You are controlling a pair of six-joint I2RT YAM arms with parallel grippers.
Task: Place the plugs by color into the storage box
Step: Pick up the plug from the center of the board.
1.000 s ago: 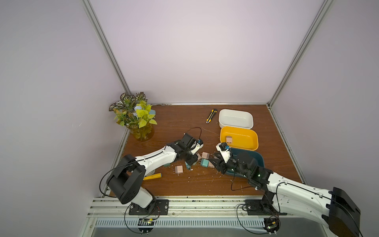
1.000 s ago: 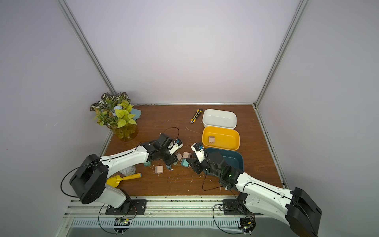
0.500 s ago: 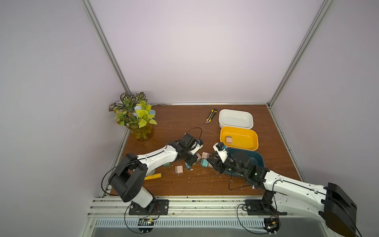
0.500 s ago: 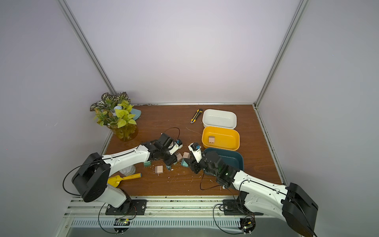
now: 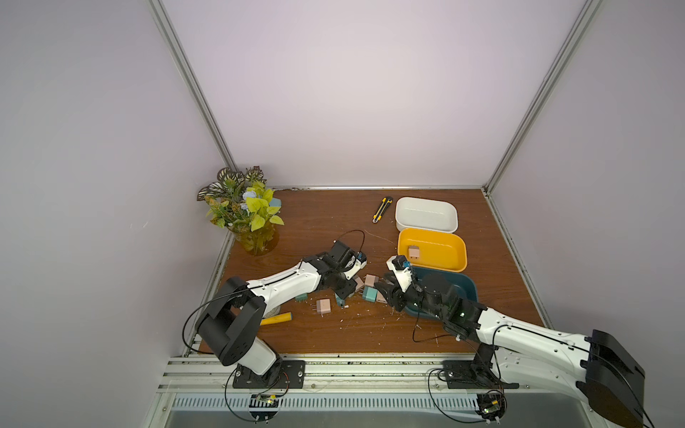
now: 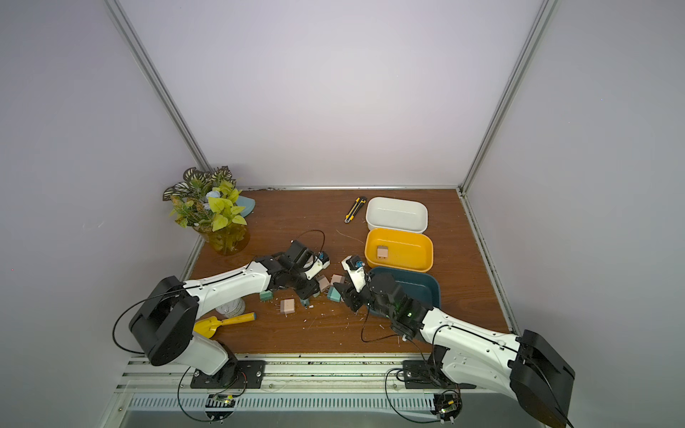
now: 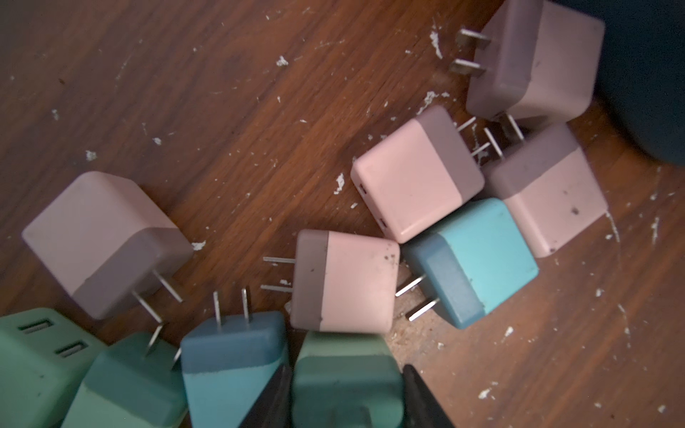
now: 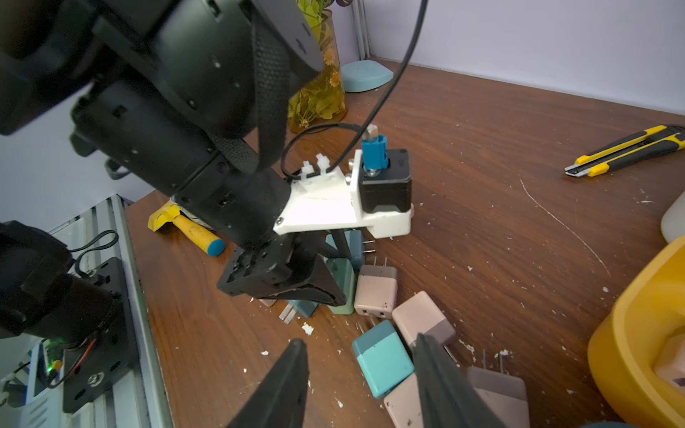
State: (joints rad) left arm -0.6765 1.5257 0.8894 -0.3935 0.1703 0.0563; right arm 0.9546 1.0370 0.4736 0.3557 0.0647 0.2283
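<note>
No text, label, brand or number can be read in any view. The plugs [image 7: 344,281], the utility knife [image 8: 626,150] and the 3 storage boxes [image 5: 426,216] show plain coloured surfaces only, and any marking on the arms is too small or blurred to make out.

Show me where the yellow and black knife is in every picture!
In a top view: the knife at the back, beside the white box.
In a top view: knife, same spot.
Left wrist: not there.
Right wrist: knife beyond the yellow box.
Shared landmark: the yellow box.
</note>
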